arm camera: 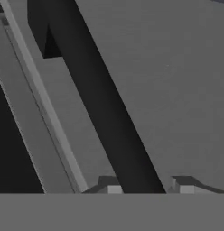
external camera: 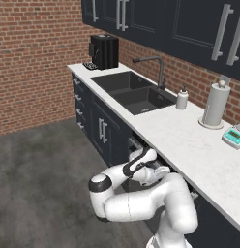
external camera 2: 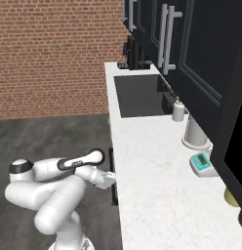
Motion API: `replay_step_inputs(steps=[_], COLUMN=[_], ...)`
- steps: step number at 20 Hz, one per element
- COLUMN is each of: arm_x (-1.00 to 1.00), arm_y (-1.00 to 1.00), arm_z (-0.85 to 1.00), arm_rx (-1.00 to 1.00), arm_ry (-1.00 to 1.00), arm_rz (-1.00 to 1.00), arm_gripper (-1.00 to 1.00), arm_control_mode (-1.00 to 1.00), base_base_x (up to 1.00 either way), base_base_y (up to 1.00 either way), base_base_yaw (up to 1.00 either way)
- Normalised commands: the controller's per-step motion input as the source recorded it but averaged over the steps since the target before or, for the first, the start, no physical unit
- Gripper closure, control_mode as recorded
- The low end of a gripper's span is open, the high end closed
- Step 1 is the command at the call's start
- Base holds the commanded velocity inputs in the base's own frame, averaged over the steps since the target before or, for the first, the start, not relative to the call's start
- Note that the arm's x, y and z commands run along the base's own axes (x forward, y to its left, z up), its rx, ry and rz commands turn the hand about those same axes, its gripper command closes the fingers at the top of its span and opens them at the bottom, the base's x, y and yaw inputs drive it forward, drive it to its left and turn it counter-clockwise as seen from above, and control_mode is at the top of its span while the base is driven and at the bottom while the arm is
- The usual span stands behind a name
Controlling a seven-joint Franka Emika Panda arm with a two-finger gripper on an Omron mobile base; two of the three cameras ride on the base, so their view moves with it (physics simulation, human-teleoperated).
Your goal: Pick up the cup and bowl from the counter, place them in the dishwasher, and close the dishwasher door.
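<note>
left base view: the white arm bends low in front of the dark navy cabinets, its gripper point(external camera: 163, 170) tucked just under the edge of the counter point(external camera: 189, 140), a long white faintly marbled slab. right there a dark gap with a pale strip shows in the cabinet row, the dishwasher point(external camera: 136, 145), its front grey unlike the rest; whether its door is ajar or fully shut i cannot tell. on the counter stand a soap bottle point(external camera: 182, 99), a paper towel roll point(external camera: 215, 104) and a small teal scale point(external camera: 234, 136), with the black sink point(external camera: 134, 91) and coffee machine point(external camera: 104, 52) further along.

in the right base view the gripper point(external camera 2: 109, 180) presses close to a dark vertical bar point(external camera 2: 113, 176) at the counter's front edge. in the hand view two fingertips point(arm camera: 114, 188) stand one on each side of a dark bar point(arm camera: 105, 103) that crosses a flat grey panel; the jaws are narrow around it, but actual contact i cannot tell.
</note>
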Motion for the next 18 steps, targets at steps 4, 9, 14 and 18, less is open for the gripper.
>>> replay_step_inputs(steps=[4, 9, 14, 18], arm_x=[0.66, 0.72, 0.63, 0.56], arm_y=[-0.50, -0.42, -0.32, -0.19], arm_z=[-0.05, -0.22, -0.41, -0.54], arm_rx=[-0.48, -0.50, -0.54, -0.58], arm_ry=[0.11, 0.04, 0.00, 0.00], arm_rz=[-0.55, -0.52, -0.48, -0.45], arm_gripper=[-1.00, -1.00, -1.00, -1.00], arm_control_mode=[-1.00, -1.00, -1.00, -1.00], base_base_x=[0.00, 0.00, 0.00, 0.00], base_base_y=[0.00, 0.00, 0.00, 0.00], base_base_yaw=[0.00, 0.00, 0.00, 0.00])
